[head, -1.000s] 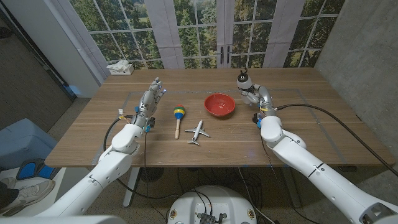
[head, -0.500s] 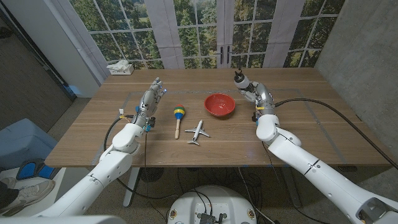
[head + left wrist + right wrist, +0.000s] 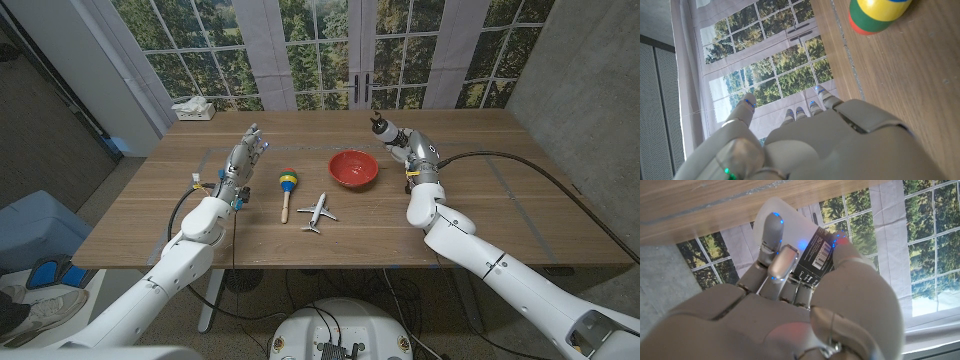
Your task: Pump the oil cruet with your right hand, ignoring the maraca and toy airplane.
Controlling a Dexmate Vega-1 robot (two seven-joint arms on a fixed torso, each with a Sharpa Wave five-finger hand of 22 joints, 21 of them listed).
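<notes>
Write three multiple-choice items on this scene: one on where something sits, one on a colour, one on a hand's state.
1. Where is the airplane?
A. in the bowl
B. on the table, beside the maraca
C. in the left hand

2. What colour is the bowl?
A. red
B. blue
C. white

3. What is the right hand doing?
A. resting with nothing in it
B. holding the maraca
C. gripping the cruet

Key:
1. B: in the head view the airplane lies on the table just to the right of the maraca.
2. A: the bowl is red all over.
3. C: in the right wrist view its fingers wrap the cruet; the left hand holds nothing.
</notes>
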